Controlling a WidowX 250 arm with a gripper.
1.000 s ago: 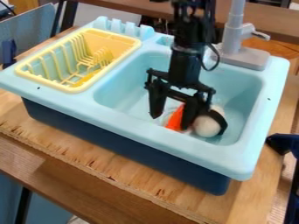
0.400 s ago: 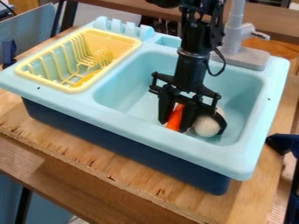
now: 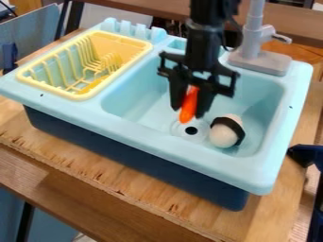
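The black gripper (image 3: 190, 100) hangs over the sink basin, shut on an orange carrot-like object (image 3: 189, 105). That orange object points downward between its two fingers, above the drain. To the lower right, a white rounded object with a black band (image 3: 223, 136) lies in the basin, apart from the gripper. The light blue toy sink (image 3: 135, 124) surrounds them.
A yellow dish rack (image 3: 33, 74) sits on the sink's left side. The grey faucet (image 3: 260, 60) stands at the back right rim. A dark blue object (image 3: 306, 155) is at the right edge, beside the wooden table (image 3: 145, 197).
The gripper's fingers have closed around the orange object, and it has risen from the basin floor with the gripper. The white object with the black band has stayed in place.
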